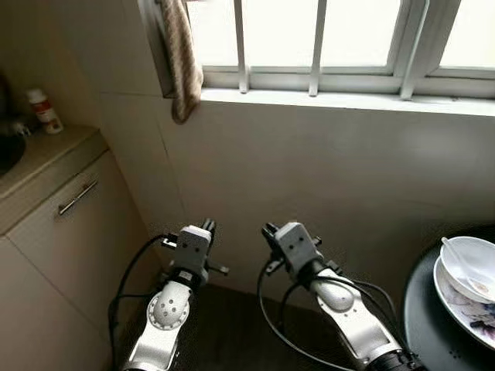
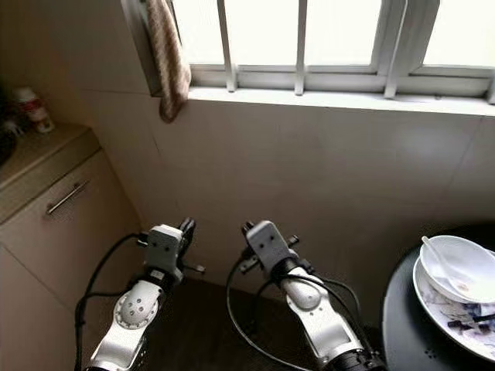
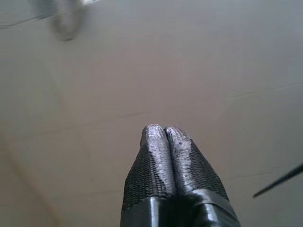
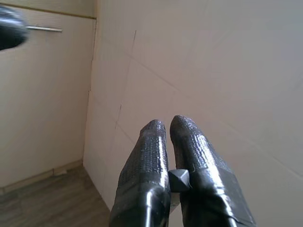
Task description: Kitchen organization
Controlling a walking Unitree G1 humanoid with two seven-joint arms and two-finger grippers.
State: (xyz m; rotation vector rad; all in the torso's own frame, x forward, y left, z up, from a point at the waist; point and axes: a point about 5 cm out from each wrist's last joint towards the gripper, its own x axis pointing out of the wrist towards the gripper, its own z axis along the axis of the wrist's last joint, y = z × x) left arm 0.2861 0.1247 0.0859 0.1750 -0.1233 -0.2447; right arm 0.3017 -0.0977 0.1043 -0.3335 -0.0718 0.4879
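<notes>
Both arms are held out low in front of me, toward a pale tiled wall under a window. My left gripper (image 3: 164, 130) is shut with its black fingertips pressed together and nothing between them. My right gripper (image 4: 166, 124) is slightly open and holds nothing. In the left eye view the left gripper (image 1: 207, 226) and right gripper (image 1: 268, 229) point at the wall. At the far right a white bowl (image 1: 472, 267) with a white spoon (image 1: 456, 256) in it sits on a patterned plate (image 1: 464, 305) on a round black table (image 1: 418, 301).
A beige cabinet (image 1: 54, 255) with a metal handle (image 1: 77, 196) stands at the left; a small white bottle with a red label (image 1: 44, 110) sits on its counter. A brown cloth (image 1: 182, 58) hangs by the barred window (image 1: 317, 39). Dark floor (image 1: 232, 332) lies below the arms.
</notes>
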